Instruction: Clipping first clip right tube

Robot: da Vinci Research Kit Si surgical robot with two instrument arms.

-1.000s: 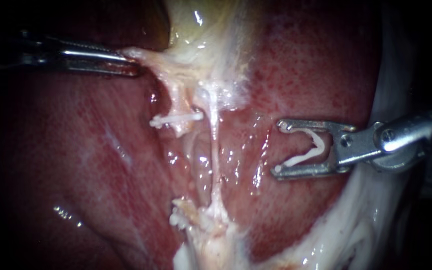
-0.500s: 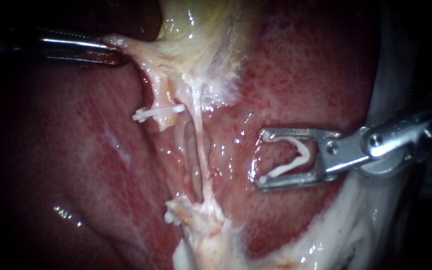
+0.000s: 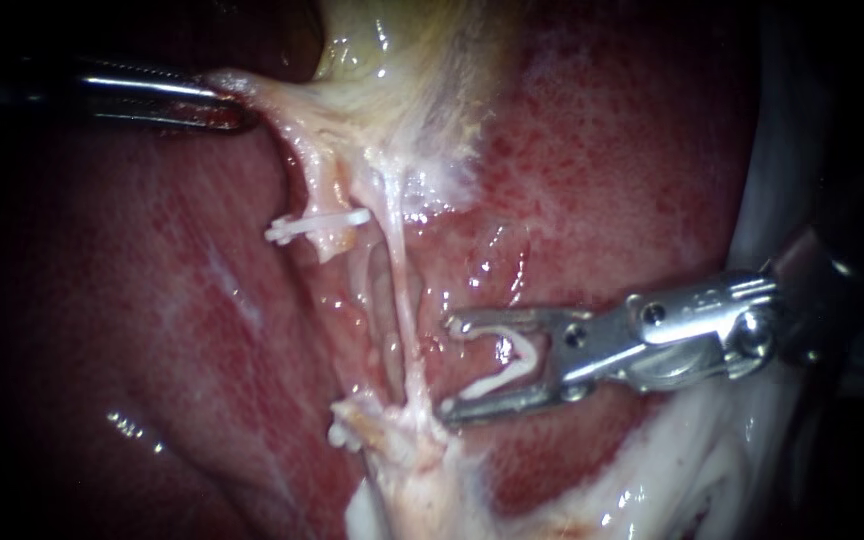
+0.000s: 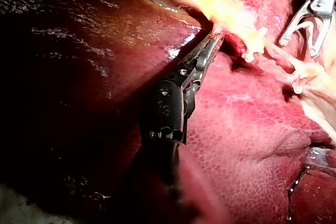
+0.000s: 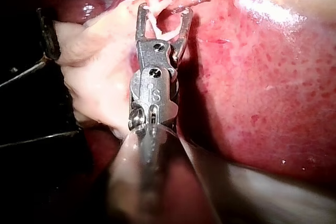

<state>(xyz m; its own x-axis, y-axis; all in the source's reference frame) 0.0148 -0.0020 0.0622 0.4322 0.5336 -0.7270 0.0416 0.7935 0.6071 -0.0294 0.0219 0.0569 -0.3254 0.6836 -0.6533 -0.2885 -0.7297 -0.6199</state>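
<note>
1. Since half a second ago, the right instrument has come left and down across the liver. Everything else lies as it did.
2. Left instrument is clamped on a flap of pale tissue beside the gallbladder, drawing it leftward.
3. Left tube carries a closed clip across it.
4. Right tube is a thin, pale, glistening strand. It is stretched taut and bare, and runs from the gallbladder down to a whitish clump.
5. Right instrument is spread wide and holds a bent white clip from both sides. Its ends are just beside the right tube, not around it.
</note>
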